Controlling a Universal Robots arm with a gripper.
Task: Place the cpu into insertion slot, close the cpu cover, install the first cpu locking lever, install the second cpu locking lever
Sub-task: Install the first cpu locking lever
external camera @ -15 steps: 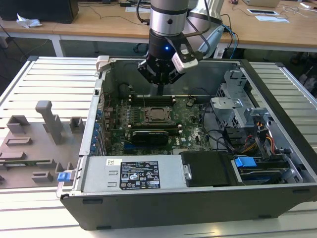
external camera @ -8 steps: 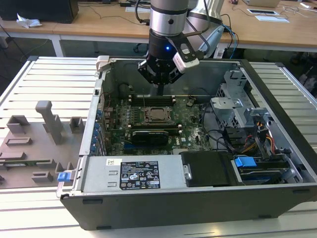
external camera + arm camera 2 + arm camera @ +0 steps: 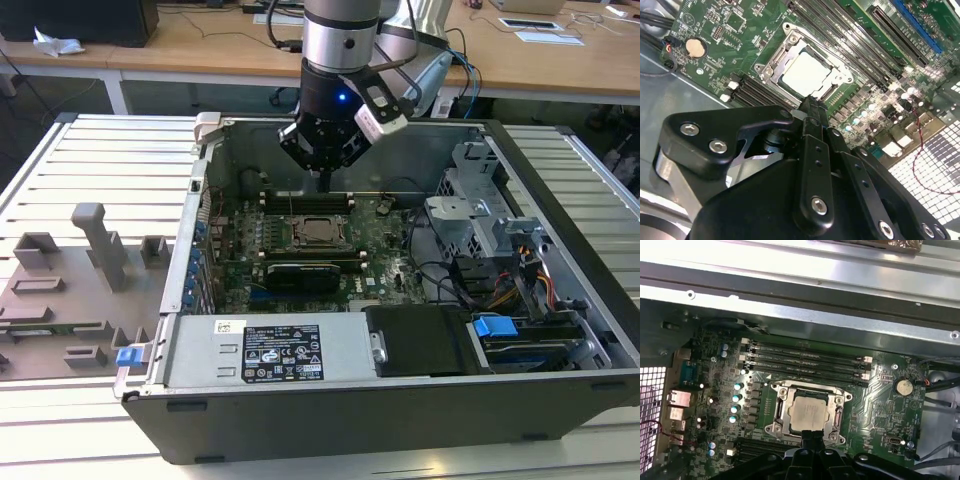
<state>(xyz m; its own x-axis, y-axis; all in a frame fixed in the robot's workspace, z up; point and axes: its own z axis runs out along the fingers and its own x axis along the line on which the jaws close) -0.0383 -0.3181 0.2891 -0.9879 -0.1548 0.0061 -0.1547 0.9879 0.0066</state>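
I read cpu [image 3: 809,413] seated, cpu cover [image 3: 781,409] down. My gripper [image 3: 812,104] hangs above, jaws pressed together, empty. Locking step, I judge: needs a precise push.

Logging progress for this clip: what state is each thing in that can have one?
cpu, seated in the insertion slot.
insertion slot, filled by the cpu.
cpu cover, down flat around the cpu.
end effector, shut, hovering near the slot.
computer case, side open.
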